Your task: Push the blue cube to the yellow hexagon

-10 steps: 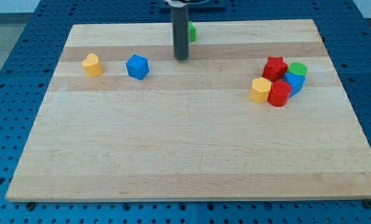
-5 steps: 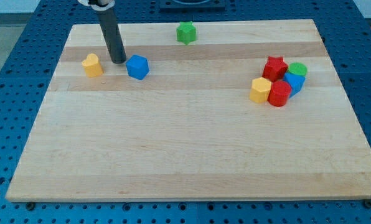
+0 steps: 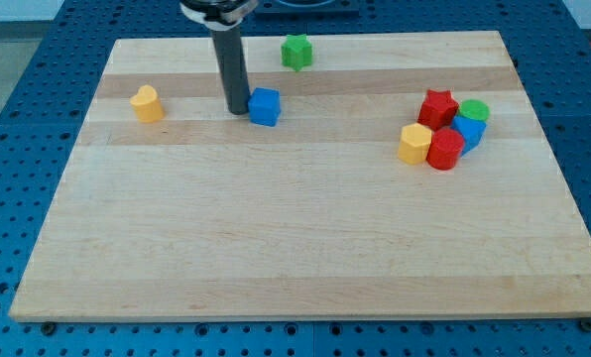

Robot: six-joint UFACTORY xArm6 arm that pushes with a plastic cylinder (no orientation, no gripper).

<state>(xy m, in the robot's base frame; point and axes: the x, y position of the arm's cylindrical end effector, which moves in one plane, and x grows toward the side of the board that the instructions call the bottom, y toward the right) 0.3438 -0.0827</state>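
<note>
My tip (image 3: 237, 110) apparently touching blue cube (image 3: 265, 106) left side.

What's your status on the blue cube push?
My tip against blue cube's left side. Yellow hexagon far to the view's right, in a cluster with red cylinder. Path between clear.
</note>
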